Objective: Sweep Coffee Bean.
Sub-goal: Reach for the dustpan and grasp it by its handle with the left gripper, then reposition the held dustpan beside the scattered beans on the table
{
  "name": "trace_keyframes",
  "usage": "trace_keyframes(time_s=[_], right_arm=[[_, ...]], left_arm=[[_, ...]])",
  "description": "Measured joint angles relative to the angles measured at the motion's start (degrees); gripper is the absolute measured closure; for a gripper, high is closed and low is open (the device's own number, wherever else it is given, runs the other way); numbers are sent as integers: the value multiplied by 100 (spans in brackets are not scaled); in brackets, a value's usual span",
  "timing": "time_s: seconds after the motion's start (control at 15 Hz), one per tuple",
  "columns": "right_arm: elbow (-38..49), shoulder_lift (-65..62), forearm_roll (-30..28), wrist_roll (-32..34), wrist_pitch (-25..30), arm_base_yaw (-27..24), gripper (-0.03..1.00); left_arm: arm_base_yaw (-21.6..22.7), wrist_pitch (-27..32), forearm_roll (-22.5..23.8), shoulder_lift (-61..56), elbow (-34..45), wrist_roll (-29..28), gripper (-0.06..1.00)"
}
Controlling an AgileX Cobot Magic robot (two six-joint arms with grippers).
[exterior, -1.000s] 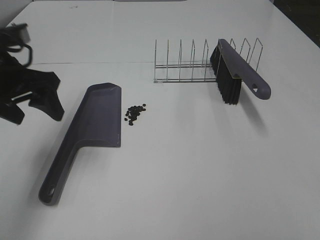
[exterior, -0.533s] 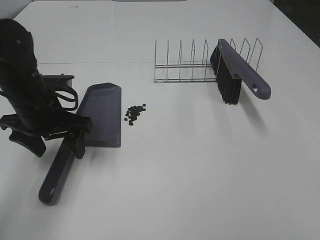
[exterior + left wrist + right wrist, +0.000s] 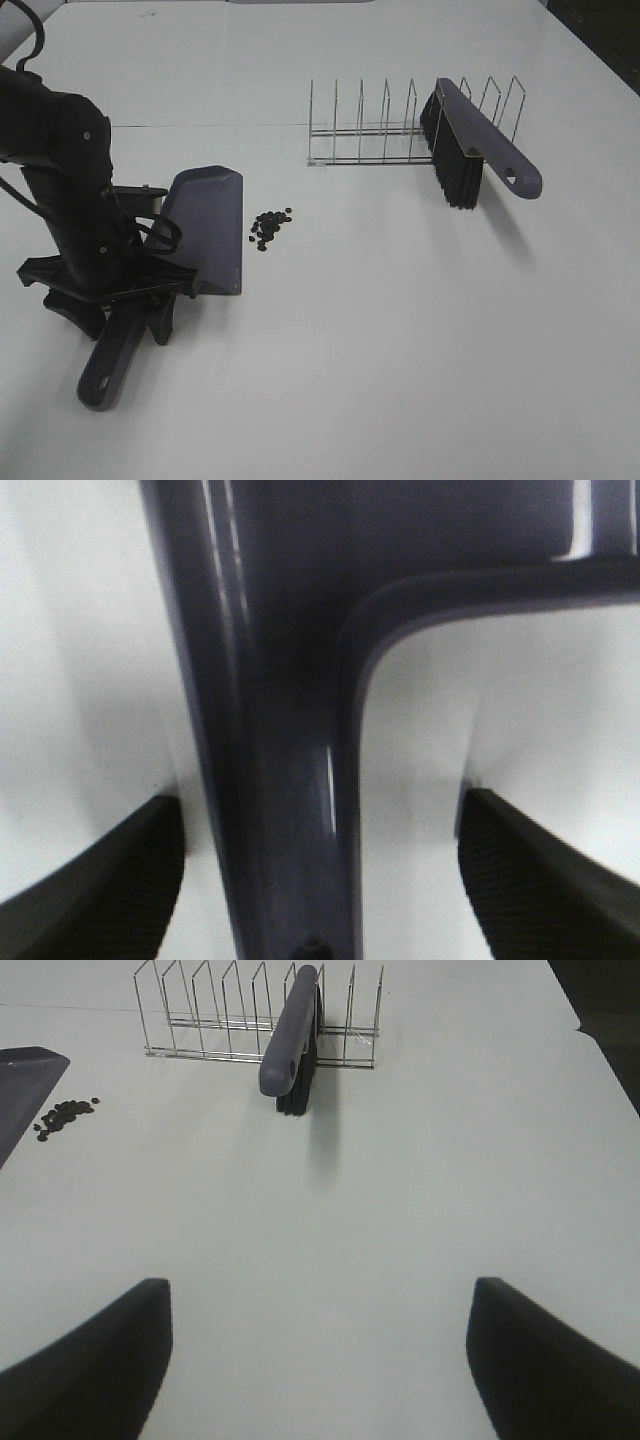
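Exterior high and both wrist views: holdings for the bean sweep

**Coffee bean** (image 3: 268, 228): a small dark cluster left of centre in the exterior high frame. It lies loose on the table (image 3: 400, 360), just beside the right-hand edge of the dustpan (image 3: 208, 225) and not on it. I judge the beans hard, very light and quick to roll or scatter. They are too small for me to pinch, so they are better pushed than picked.

**Holds, as I judge them:** the dustpan by its long stiff handle, and the brush (image 3: 482, 150) by its handle. The brush leans in the wire rack (image 3: 365, 130) at upper right.

**My left pincer** (image 3: 122, 315): spread open astride the dustpan handle at lower left. In the left wrist view both fingers (image 3: 100, 885) flank the handle, and white table shows on the wider side. It grips nothing.

**My right pincer** (image 3: 320, 1360): spread wide and empty over bare table, with the brush and rack ahead of it at the top of its frame.

**Hard to make out:**
- My left arm covers the pan's near corner and the upper handle.
- The left wrist view is close and blurred.
- My right arm lies outside the exterior frame.
- The beans overlap, so no exact count is possible.
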Motion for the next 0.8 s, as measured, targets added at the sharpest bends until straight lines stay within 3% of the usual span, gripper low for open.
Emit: trace_keyframes(time_s=[0.2,0.8], right_arm=[[0,0,0,0,0,0,25],[0,0,97,0,0,0,25]], left_arm=[[0,-109,17,17,-11,-206,61],[0,23,17,-321,17,-378,60]])
